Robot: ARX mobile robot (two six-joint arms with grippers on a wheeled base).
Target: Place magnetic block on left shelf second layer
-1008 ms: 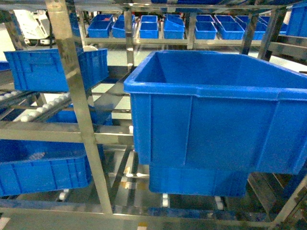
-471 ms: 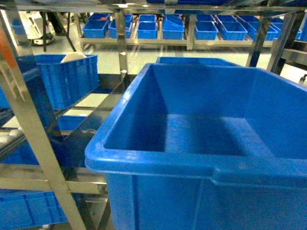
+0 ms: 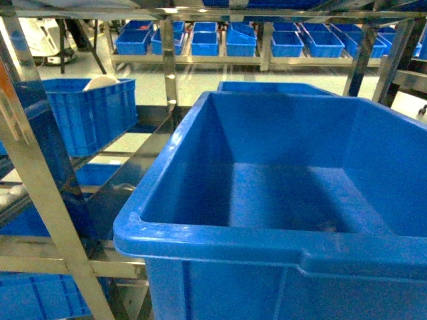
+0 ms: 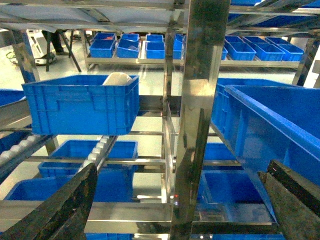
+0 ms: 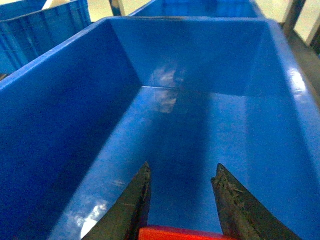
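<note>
I had the right gripper over the open tub on the shelf's second layer, its jaws closed down on the block, whose red top edge just showed between them at the bottom of the right wrist view. The block was carried there, above the tub's bare floor and well inside its walls, because the tub fills that tier and anything released over it should land in it rather than on the steel rails. The left gripper hung back beside the rack upright, its jaws spread wide with nothing between them, kept clear of the tub so the right arm had room. From the head view I saw only the tub's thick rim and inside; neither arm showed there. I judged the carry close to finished, with the release still to come, and the chief risk a block that bounced or rolled once let go.
</note>
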